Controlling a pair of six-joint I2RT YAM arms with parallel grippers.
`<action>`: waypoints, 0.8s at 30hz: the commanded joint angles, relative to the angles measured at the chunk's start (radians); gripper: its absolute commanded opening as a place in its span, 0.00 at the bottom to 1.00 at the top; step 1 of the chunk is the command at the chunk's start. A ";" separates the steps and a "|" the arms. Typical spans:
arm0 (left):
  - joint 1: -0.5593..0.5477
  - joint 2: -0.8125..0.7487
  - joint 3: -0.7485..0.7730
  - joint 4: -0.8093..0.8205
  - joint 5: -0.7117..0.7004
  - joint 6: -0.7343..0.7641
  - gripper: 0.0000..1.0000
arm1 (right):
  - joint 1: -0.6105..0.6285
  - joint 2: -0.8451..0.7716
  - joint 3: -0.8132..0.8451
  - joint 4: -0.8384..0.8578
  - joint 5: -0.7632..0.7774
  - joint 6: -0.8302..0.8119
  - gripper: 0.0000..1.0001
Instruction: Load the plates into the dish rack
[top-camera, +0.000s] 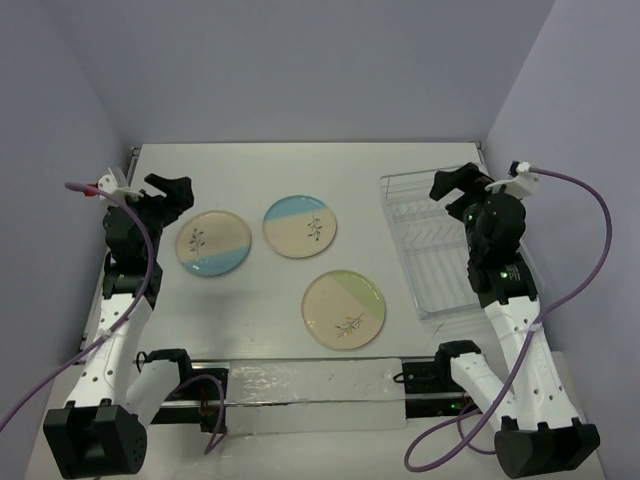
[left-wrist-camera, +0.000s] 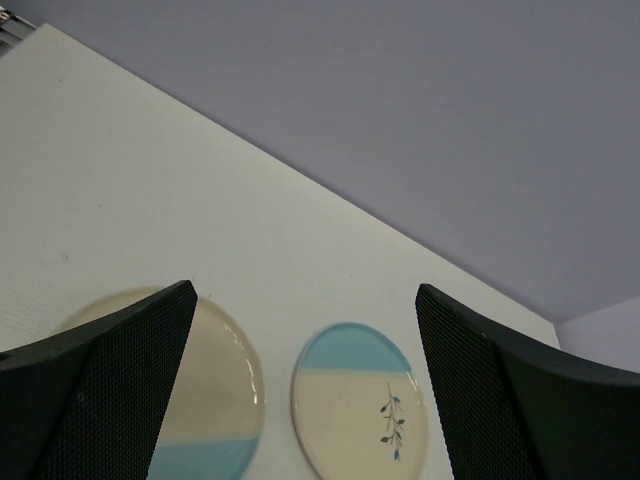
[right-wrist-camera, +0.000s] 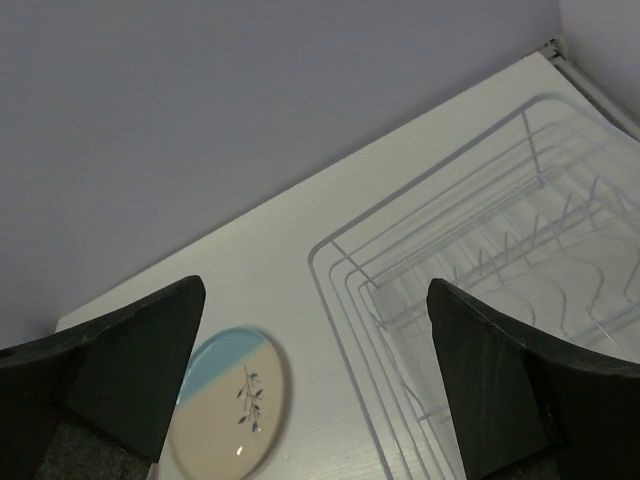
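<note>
Three cream plates lie flat on the table: a part-blue one (top-camera: 213, 243) at left, a part-blue one (top-camera: 299, 226) in the middle, a part-green one (top-camera: 344, 309) nearer the front. The clear dish rack (top-camera: 440, 250) stands at the right, with no plate in it. My left gripper (top-camera: 172, 192) is open and empty, above the table just left of the left plate. My right gripper (top-camera: 452, 185) is open and empty, above the rack's far end. The left wrist view shows both blue plates (left-wrist-camera: 360, 400) (left-wrist-camera: 215, 390); the right wrist view shows the middle plate (right-wrist-camera: 228, 400) and the rack (right-wrist-camera: 470, 270).
Purple walls close the table at the back and both sides. A clear strip (top-camera: 300, 395) lies along the near edge between the arm bases. Purple cables (top-camera: 590, 250) hang from both wrists.
</note>
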 joint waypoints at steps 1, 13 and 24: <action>-0.004 0.028 -0.018 0.063 0.094 -0.052 0.99 | -0.002 -0.034 -0.025 0.004 -0.235 -0.084 1.00; -0.374 0.217 -0.004 0.007 0.080 -0.103 0.99 | 0.427 0.182 0.038 -0.325 -0.069 -0.023 1.00; -0.738 0.311 -0.116 -0.099 -0.015 -0.166 0.99 | 0.643 0.316 -0.003 -0.491 0.081 0.010 1.00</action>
